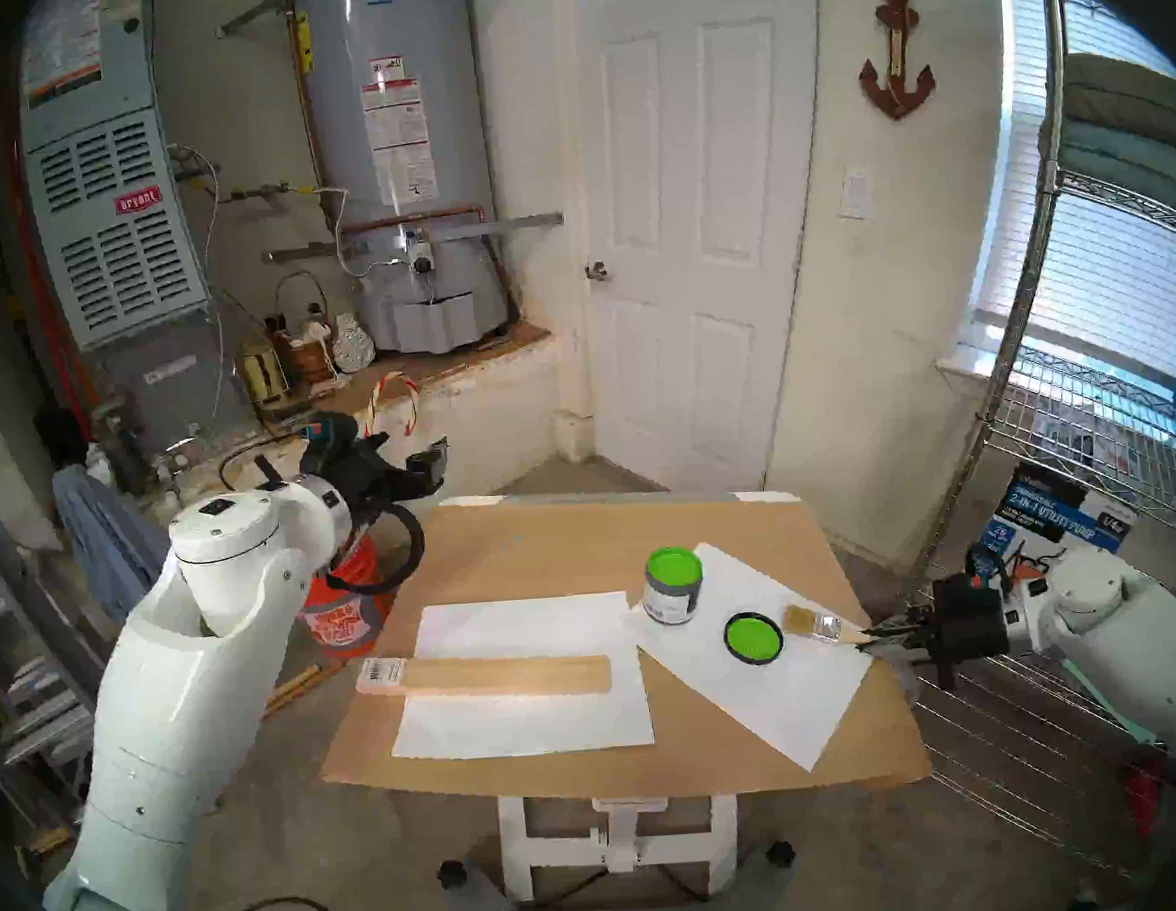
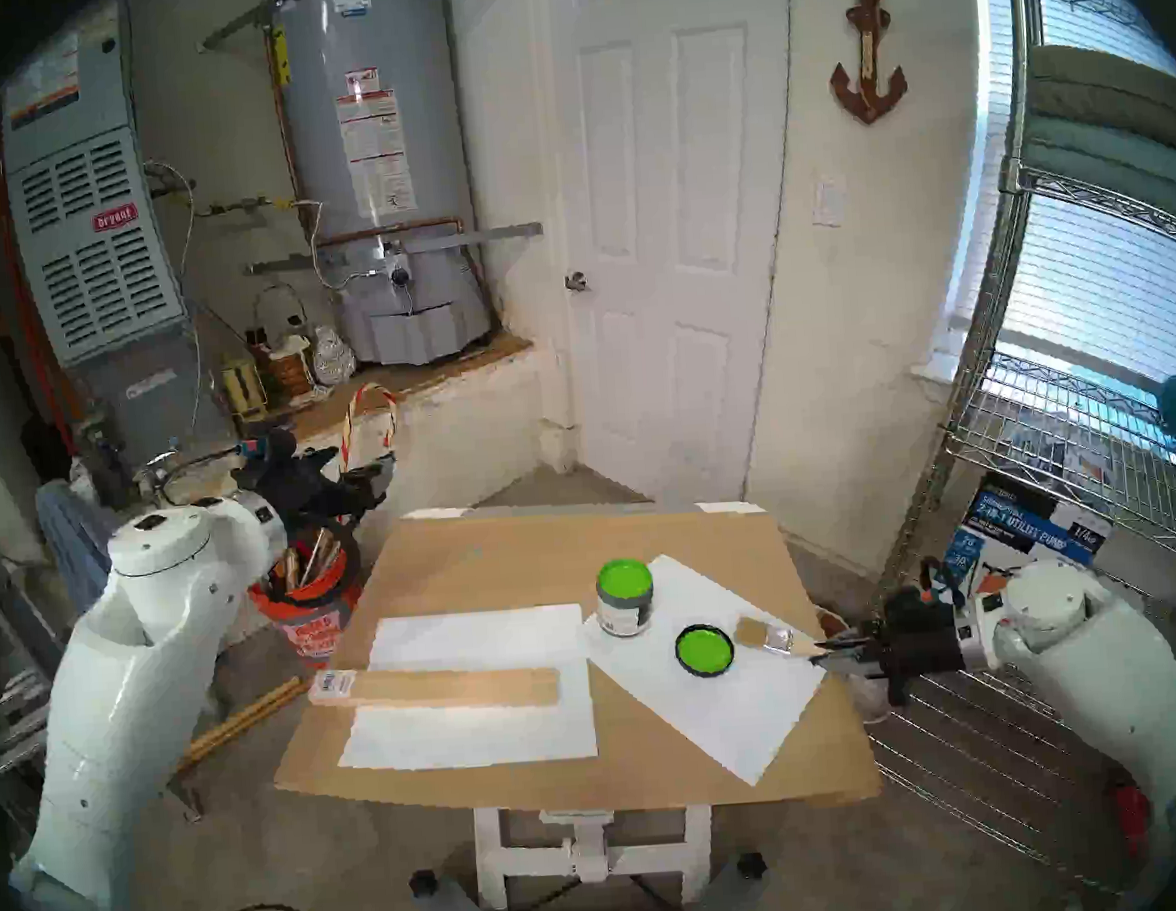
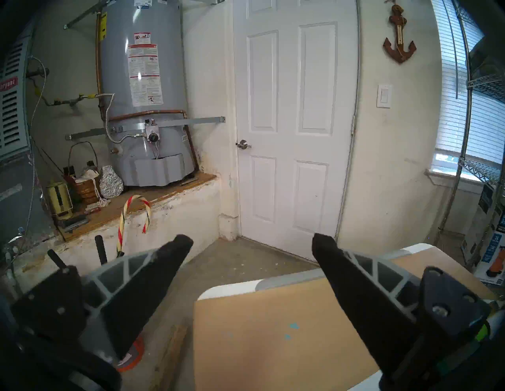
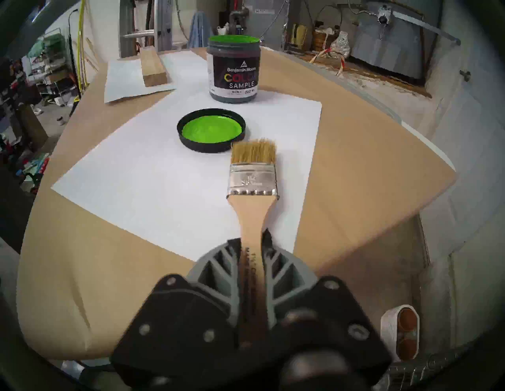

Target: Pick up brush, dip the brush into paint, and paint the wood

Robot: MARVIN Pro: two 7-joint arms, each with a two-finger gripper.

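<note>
The brush (image 4: 252, 174), with clean tan bristles, a silver ferrule and a light wooden handle, points toward the black lid (image 4: 211, 132) that holds lime-green paint. My right gripper (image 4: 252, 240) is shut on the brush handle at the table's right edge, and the brush head (image 1: 813, 621) sits low over white paper. An open jar of green paint (image 1: 673, 567) stands just beyond the lid (image 1: 753, 637). The wood (image 1: 503, 676), a bare pale board with a barcode sticker at its left end, lies on another white sheet. My left gripper (image 3: 252, 244) is open and holds nothing, off the table's far-left corner.
Brown cardboard (image 1: 577, 535) covers the small table. An orange bucket (image 1: 343, 614) with sticks stands on the floor to the left, under my left arm. A wire shelf (image 1: 1089, 409) and a boxed pump stand close on the right, behind my right arm.
</note>
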